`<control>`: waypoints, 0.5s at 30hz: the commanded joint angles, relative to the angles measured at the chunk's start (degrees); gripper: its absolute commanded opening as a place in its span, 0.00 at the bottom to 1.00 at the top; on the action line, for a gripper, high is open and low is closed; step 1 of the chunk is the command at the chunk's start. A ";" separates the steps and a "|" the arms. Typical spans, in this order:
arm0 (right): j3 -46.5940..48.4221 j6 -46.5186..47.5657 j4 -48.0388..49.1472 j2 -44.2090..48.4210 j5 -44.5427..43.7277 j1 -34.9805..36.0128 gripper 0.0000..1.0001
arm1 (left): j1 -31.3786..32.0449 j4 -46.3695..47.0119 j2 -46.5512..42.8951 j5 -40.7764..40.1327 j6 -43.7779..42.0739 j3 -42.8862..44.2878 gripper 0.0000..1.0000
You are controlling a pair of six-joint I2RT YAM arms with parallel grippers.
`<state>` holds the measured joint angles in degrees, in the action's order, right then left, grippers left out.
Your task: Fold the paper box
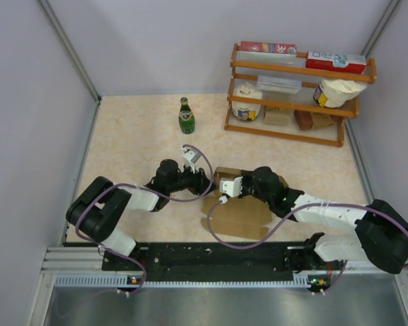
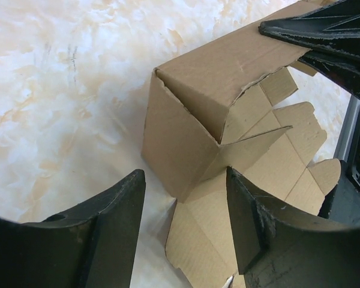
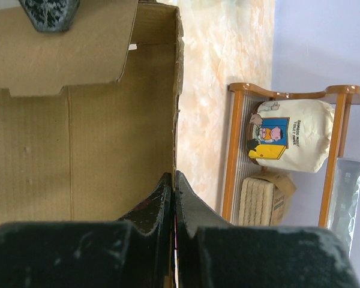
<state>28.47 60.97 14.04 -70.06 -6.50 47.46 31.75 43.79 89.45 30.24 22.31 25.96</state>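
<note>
i am pinching my right pincer (image 3: 174,177) tight on a raised wall of the paper box (image 3: 78,150), the thin edge of the plain brown cardboard sitting between the two fingers. my left pincer (image 2: 185,175) is standing wide, its fingers apart on either side of a near corner of the box without gripping it. the box is lying on the tabletop (image 1: 136,136) between my two arms, close to their bases. it is half formed: one end is standing up as walls, and the other flaps are lying flat toward me. i am finding no print on the cardboard.

further back a green bottle (image 1: 185,117) is standing upright, well apart from the box. at the far right corner a wooden rack (image 1: 299,68) is carrying red-and-white cartons on top; their lettering is too small to read. on a lower shelf a white bag (image 3: 294,135) is showing a cartoon picture and words that seem to read "toilet paper".
</note>
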 commanded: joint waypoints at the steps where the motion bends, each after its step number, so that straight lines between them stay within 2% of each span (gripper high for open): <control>1: -1.22 0.55 4.32 -0.34 -1.58 2.02 0.00 | 1.03 5.95 0.38 0.61 -1.12 0.41 0.61; 15: -7.72 5.74 17.94 0.10 -10.54 5.97 0.00 | 3.76 7.10 -0.77 -9.40 -3.49 -2.57 0.64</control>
<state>22.11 64.38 24.77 -70.19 -13.58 51.81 34.74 47.27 89.62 25.17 20.84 24.69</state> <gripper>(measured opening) 0.007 0.633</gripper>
